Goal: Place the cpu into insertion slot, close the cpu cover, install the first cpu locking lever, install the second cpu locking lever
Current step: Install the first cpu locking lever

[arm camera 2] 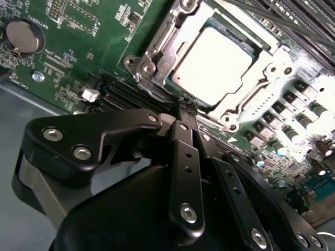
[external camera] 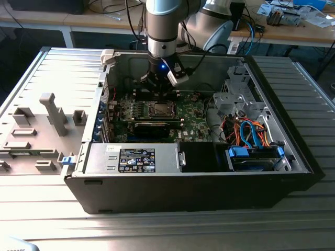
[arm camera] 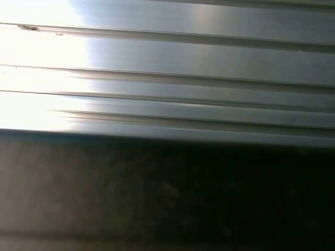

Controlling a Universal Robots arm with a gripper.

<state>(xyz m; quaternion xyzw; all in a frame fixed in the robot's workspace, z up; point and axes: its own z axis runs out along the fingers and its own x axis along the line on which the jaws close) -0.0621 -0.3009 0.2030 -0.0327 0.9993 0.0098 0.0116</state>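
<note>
I have the gripper (arm camera 2: 186,112) down inside the open computer case (external camera: 293,157), its 2 fingers (arm camera 2: 184,157) pressed together with nothing between them, tips just at the edge of the socket on the green motherboard (arm camera 2: 68,47). In the second wrist view the cpu (arm camera 2: 212,65) sits in the socket with the cpu cover (arm camera 2: 157,63) lying flat around it. In the exterior view the arm (external camera: 166,26) stands directly over that socket (external camera: 158,109).
</note>
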